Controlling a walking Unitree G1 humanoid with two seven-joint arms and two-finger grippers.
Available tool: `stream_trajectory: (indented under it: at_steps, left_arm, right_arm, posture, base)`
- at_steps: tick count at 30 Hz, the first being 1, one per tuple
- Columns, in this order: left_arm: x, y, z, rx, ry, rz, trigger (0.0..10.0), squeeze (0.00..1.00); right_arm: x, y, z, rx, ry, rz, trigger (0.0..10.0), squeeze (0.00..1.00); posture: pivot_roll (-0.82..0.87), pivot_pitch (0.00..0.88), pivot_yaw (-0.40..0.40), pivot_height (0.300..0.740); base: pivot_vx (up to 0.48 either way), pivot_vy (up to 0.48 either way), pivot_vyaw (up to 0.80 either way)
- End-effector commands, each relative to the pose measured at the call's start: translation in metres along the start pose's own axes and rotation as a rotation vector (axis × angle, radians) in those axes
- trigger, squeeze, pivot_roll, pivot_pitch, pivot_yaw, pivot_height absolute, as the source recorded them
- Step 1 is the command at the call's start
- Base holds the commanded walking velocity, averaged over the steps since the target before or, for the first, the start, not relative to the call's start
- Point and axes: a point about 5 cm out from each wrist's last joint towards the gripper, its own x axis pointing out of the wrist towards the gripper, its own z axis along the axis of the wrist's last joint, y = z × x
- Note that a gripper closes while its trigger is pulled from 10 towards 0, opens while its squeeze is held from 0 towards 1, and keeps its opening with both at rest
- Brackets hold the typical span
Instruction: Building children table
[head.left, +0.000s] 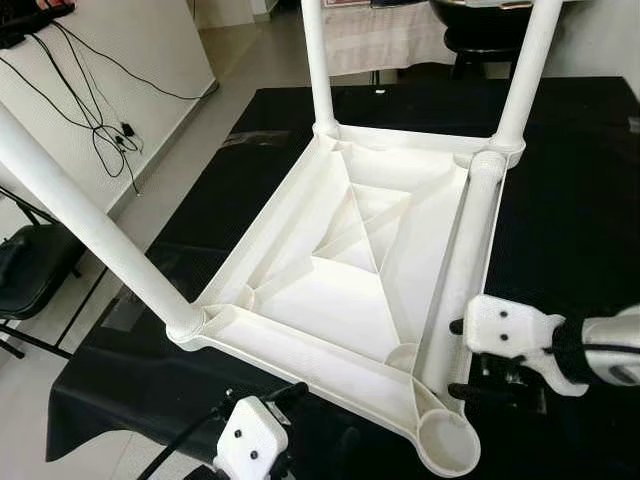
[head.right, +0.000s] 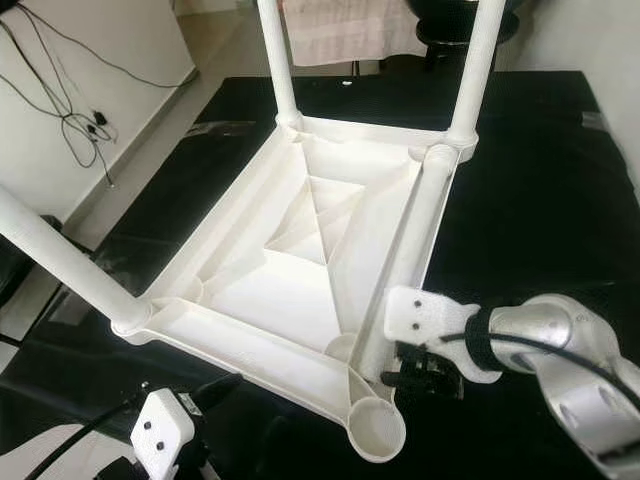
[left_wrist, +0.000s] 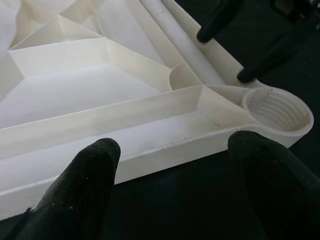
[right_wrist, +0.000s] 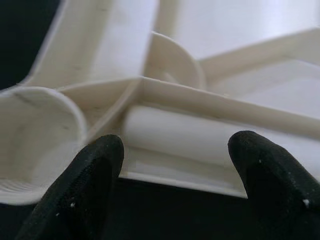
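A white plastic children's table (head.left: 340, 290) lies upside down on a black cloth (head.left: 570, 200). Three legs stand screwed into its corners: near left (head.left: 90, 225), far left (head.left: 316, 65) and far right (head.left: 525, 70). A fourth leg (head.left: 465, 260) lies loose along the right inner edge. The near right threaded socket (head.left: 448, 440) is empty. My right gripper (head.left: 458, 358) is open, beside the table's right edge near that socket, its fingertips level with the loose leg (right_wrist: 200, 135). My left gripper (left_wrist: 172, 150) is open, low in front of the near rim, facing the socket (left_wrist: 277, 107).
A black chair (head.left: 30, 265) stands on the floor to the left of the cloth. Black cables (head.left: 95, 120) hang down a white wall at the far left. A dark stool (head.left: 480, 40) stands behind the far edge.
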Motion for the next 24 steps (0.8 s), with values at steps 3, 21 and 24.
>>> stream_trajectory:
  at_steps: [3, 21, 24]
  left_arm:
    - [-0.003, 0.003, 0.001, 0.013, 0.012, -0.006, 10.0, 0.0]
    - [-0.002, 0.001, 0.006, 0.02, -0.003, -0.035, 10.0, 0.0]
    - [-0.001, 0.001, 0.007, 0.024, -0.007, -0.036, 10.0, 0.0]
  right_arm:
    - [0.015, 0.014, -0.009, 0.05, 0.063, 0.063, 10.0, 0.0]
    - [0.059, -0.009, 0.026, -0.373, 0.093, -0.176, 10.0, 0.0]
    - [0.063, -0.015, 0.029, -0.539, 0.131, -0.094, 10.0, 0.0]
  posture:
    - [-0.16, 0.224, 0.118, 0.74]
    - [-0.15, 0.221, 0.115, 0.74]
    - [-0.15, 0.215, 0.11, 0.74]
  base:
    - [0.0, 0.0, 0.0]
    - [0.0, 0.0, 0.0]
    - [0.0, 0.0, 0.0]
